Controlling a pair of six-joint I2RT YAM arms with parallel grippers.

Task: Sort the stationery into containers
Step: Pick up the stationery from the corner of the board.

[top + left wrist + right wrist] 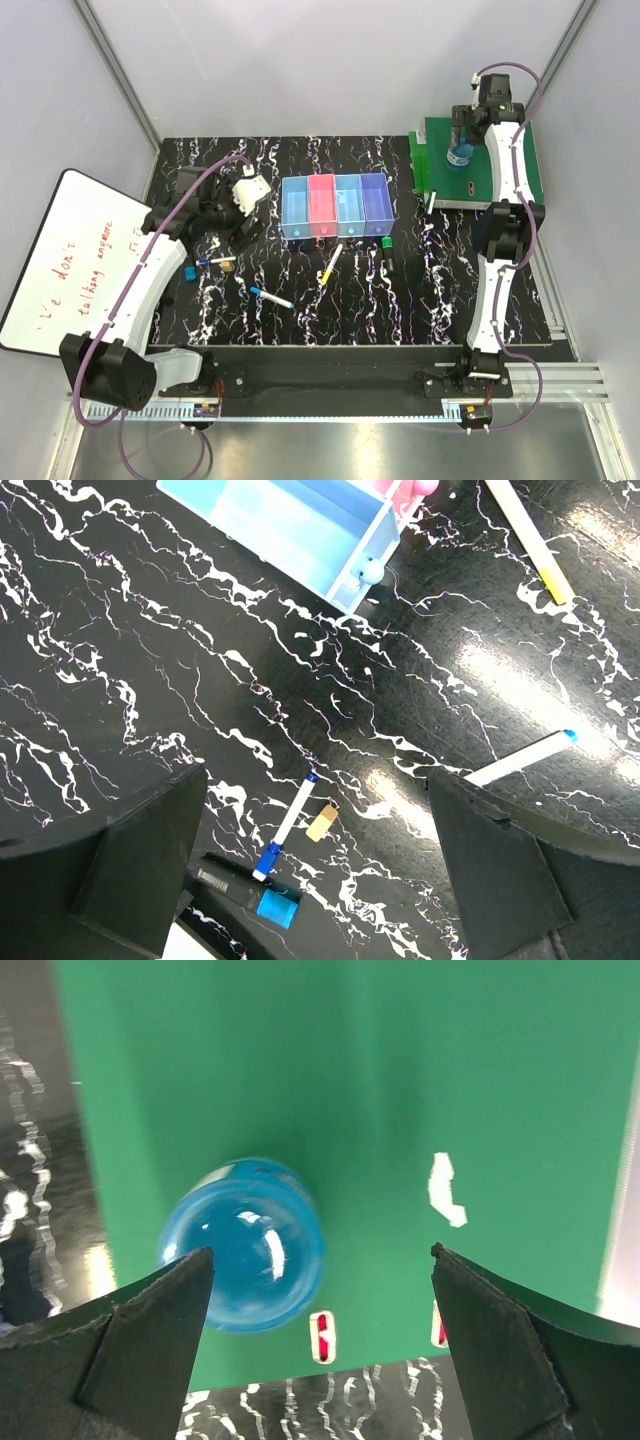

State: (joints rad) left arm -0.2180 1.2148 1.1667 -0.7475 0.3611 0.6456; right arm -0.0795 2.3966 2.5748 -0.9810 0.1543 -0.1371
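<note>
The four joined bins (335, 205), light blue, pink, light blue and purple, stand mid-table. In front of them lie a yellow-and-white pen (331, 263), a green-capped dark marker (386, 244) and a blue-capped white marker (271, 297). My left gripper (245, 195) is open and empty, left of the bins. In its wrist view a small blue-and-white pen (288, 825), a tan piece (321, 821) and a blue-capped black marker (245, 890) lie below the open fingers (140, 860). My right gripper (320, 1340) is open over the round blue object (245, 1245), which is by its left finger.
The round blue object (459, 155) rests on the big green folder (500, 165) at the back right. A small grey-white stick (431, 202) lies by the folder's left edge. A whiteboard with red writing (70, 260) lies at the left. Grey walls enclose the table.
</note>
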